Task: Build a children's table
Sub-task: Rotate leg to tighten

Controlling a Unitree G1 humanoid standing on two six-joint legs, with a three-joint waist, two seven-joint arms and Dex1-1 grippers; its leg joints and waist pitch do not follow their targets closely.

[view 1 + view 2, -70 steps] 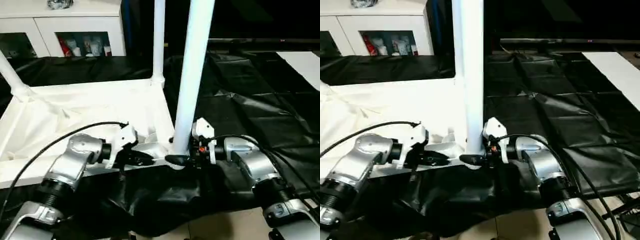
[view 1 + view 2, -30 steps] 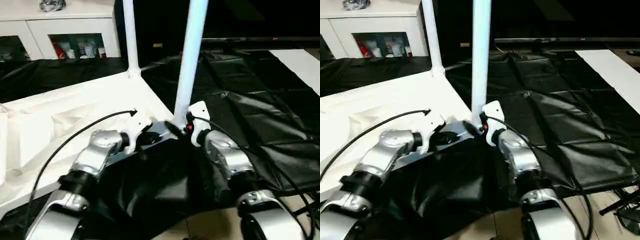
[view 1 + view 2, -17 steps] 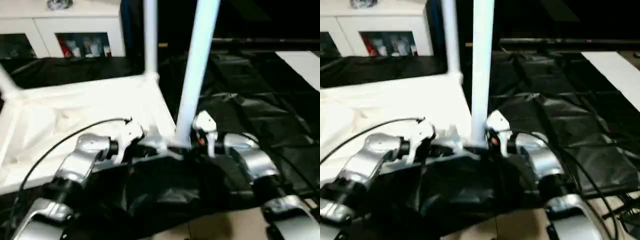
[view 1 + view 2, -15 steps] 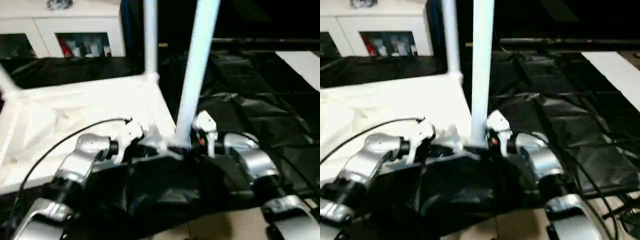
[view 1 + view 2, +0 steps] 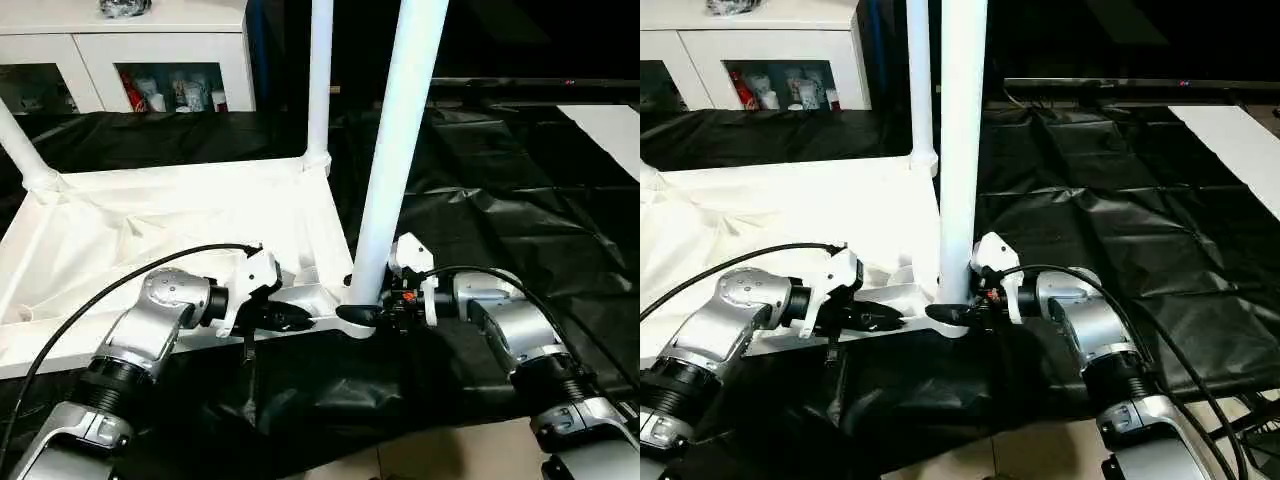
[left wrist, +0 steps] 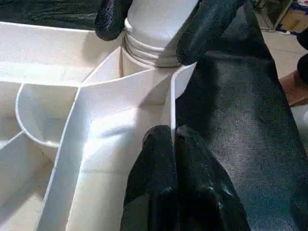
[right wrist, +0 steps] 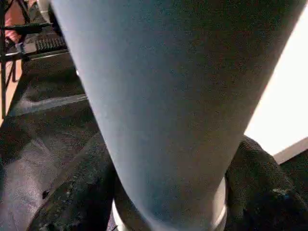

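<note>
The white tabletop (image 5: 180, 220) lies upside down on a black sheet, ribbed side up. Three white legs stand upright in its corner sockets: far left (image 5: 20, 150), far right (image 5: 320, 80) and near right (image 5: 400, 150). My right gripper (image 5: 358, 315) is shut on the base of the near right leg, one black finger (image 6: 113, 17) on each side just above the socket. My left gripper (image 5: 290, 318) is shut on the thin near rim of the tabletop beside that socket; its fingers (image 6: 159, 144) pinch the wall.
A white cabinet (image 5: 160, 60) with glass doors stands behind the tabletop. The crinkled black sheet (image 5: 500, 200) spreads to the right, with a white panel (image 5: 615, 125) at its far right. Bare floor (image 5: 420, 465) shows below the sheet's front edge.
The whole picture is framed almost as it was before. Both grippers remain at the near right corner, and the leg there still stands upright.
</note>
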